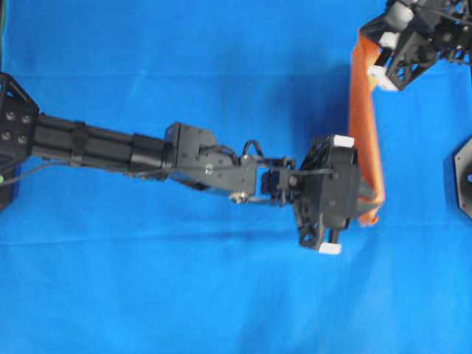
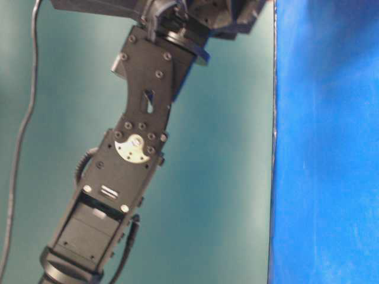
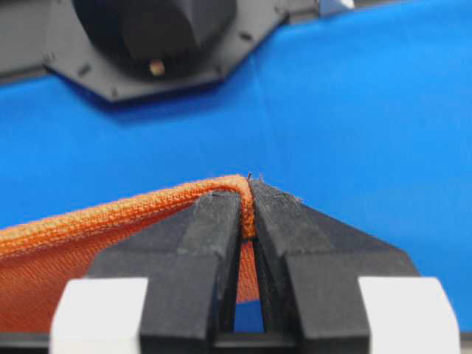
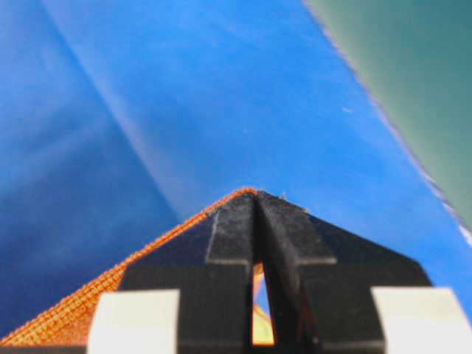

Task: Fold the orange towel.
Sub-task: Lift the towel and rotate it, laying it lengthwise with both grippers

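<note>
The orange towel (image 1: 364,125) hangs above the blue cloth as a narrow upright strip, stretched between both grippers. My left gripper (image 1: 369,199) is shut on its lower corner. In the left wrist view the stitched hem of the orange towel (image 3: 110,214) bends into the shut left gripper (image 3: 248,195). My right gripper (image 1: 366,40) is shut on the upper corner at the top right. In the right wrist view the towel's hem (image 4: 74,313) runs down-left from the shut right gripper (image 4: 257,195). The table-level view does not show the towel.
A blue cloth (image 1: 184,295) covers the table. The right arm's black base (image 1: 461,177) sits at the right edge, and the left wrist view shows it too (image 3: 147,44). The cloth's edge borders a green surface (image 4: 413,74). An arm link (image 2: 136,148) crosses the left half of the table-level view.
</note>
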{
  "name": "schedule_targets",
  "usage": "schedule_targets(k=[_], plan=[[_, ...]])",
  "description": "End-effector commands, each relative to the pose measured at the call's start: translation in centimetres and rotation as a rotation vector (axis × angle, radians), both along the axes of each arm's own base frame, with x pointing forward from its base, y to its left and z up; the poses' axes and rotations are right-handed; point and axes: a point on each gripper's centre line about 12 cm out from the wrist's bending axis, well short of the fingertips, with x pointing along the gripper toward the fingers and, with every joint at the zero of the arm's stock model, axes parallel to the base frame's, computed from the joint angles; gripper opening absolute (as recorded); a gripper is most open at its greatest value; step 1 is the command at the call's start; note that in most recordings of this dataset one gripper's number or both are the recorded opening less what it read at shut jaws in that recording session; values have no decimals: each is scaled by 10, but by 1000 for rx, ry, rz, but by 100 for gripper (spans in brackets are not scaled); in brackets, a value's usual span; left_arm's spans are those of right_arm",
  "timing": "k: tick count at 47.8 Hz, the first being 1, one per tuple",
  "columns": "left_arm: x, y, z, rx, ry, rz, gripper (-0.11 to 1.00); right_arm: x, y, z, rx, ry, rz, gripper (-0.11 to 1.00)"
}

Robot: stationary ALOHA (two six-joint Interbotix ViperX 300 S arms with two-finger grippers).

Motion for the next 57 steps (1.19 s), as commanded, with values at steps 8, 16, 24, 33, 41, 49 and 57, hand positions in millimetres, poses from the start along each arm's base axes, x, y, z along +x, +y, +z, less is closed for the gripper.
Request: schedule_targets(k=[8, 16, 24, 33, 41, 49, 57], plan=[[-37, -33, -3, -55, 86, -35, 2, 44, -11, -16, 29, -49, 73, 2], [-66, -28, -23, -115, 159, 6, 2, 79, -12, -32, 53, -24, 123, 2], [-83, -29, -31, -151, 153, 19, 2, 97, -10, -38, 58, -21, 152, 2], [-92, -28, -35, -152, 158, 21, 2, 103, -5, -41, 61, -27, 175, 2], [-91, -26, -36, -152, 156, 23, 2, 104, -3, -44, 65, -26, 183, 2], [-89, -23, -35, -154, 148, 31, 2, 110, 2, -43, 61, -52, 212, 2], [-90, -23, -35, -155, 142, 30, 33, 114, 7, -42, 56, -67, 236, 19]])
